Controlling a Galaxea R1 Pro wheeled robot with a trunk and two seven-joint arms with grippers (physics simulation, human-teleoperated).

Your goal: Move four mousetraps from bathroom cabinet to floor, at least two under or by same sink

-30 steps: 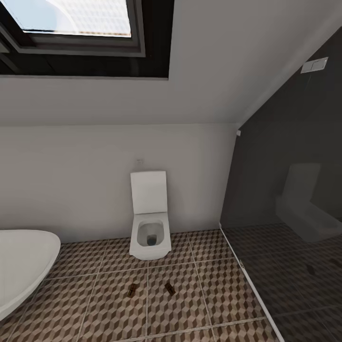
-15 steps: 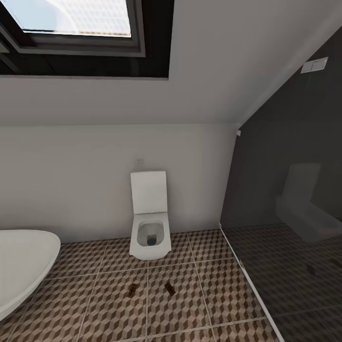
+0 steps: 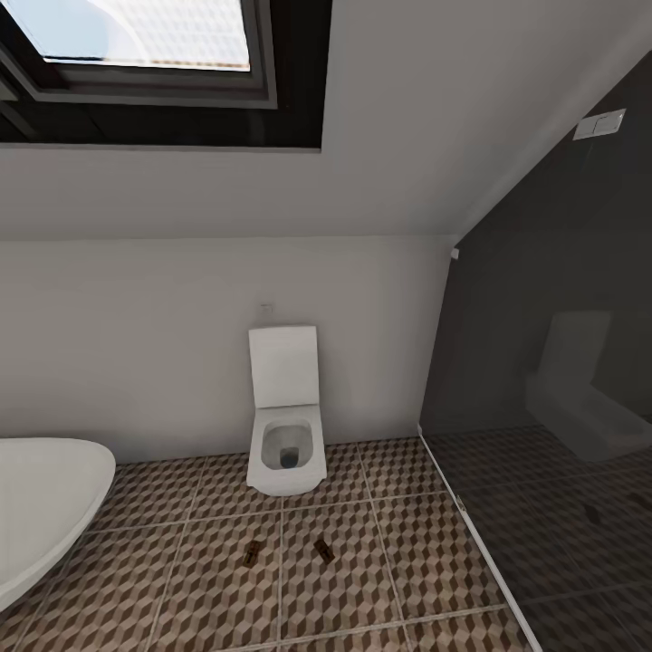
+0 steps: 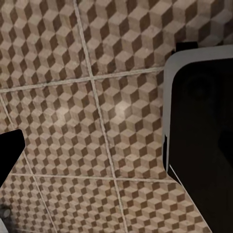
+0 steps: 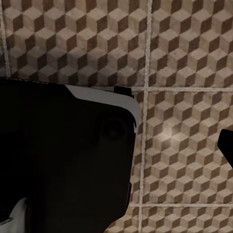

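Two mousetraps, small and brown, lie on the cube-patterned bathroom floor point(image 3: 208, 598) in front of the toilet, one point(image 3: 254, 552) to the left and one point(image 3: 323, 550) to the right. They are about a tile's width apart. The cabinet is out of view. My left gripper point(image 4: 116, 155) hangs over bare tiles, with a dark fingertip point(image 4: 10, 153) at the frame's edge and nothing in it. My right gripper point(image 5: 121, 145) is also over bare tiles, its fingertip point(image 5: 226, 145) at the edge, and it holds nothing.
A white wall-hung toilet point(image 3: 286, 435) with its lid up stands at the back wall. A white rounded basin or tub point(image 3: 45, 507) juts in at the left. A dark glass partition point(image 3: 543, 407) closes the right. My dark base point(image 4: 204, 141) shows beside each gripper.
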